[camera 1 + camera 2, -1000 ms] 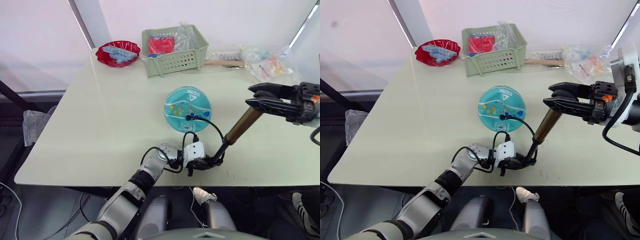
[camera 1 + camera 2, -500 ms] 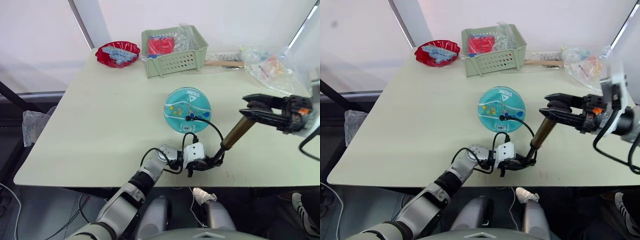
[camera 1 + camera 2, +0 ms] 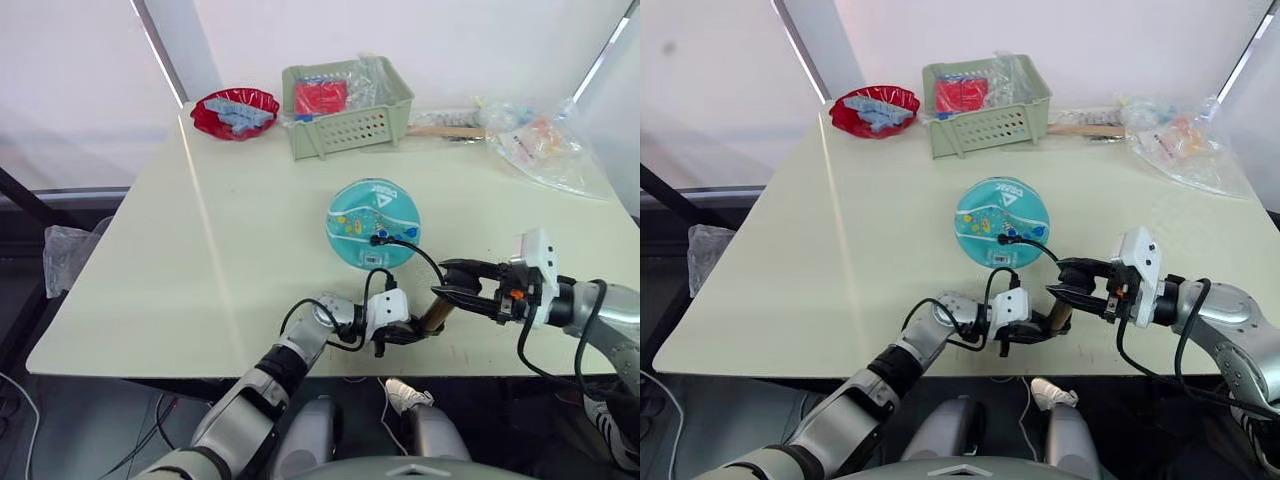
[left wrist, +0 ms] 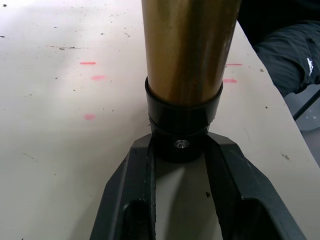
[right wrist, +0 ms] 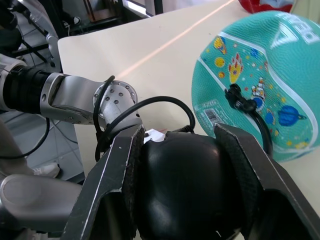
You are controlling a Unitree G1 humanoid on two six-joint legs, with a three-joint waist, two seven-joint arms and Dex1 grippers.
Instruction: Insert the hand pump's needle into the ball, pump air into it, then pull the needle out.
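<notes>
Two pincers on hand pump [image 3: 432,313]; wrist-view close-up: needle [image 5: 234,96] in ball [image 5: 260,75].

Head stereo pair: high, looking forward and down over pale cream table [image 3: 200,250]; both eyes share whole tabletop, teal-blue printed ball [image 3: 374,222] mid-table, right eye offset slightly sideways. Left wrist camera: very close, low over table, looking along own black fingers [image 4: 127,200] at black base collar of bronze-gold metal pump cylinder [image 4: 187,45]. Right wrist camera: close, facing back toward robot across table; shares same ball [image 5: 260,75] with head views.
</notes>
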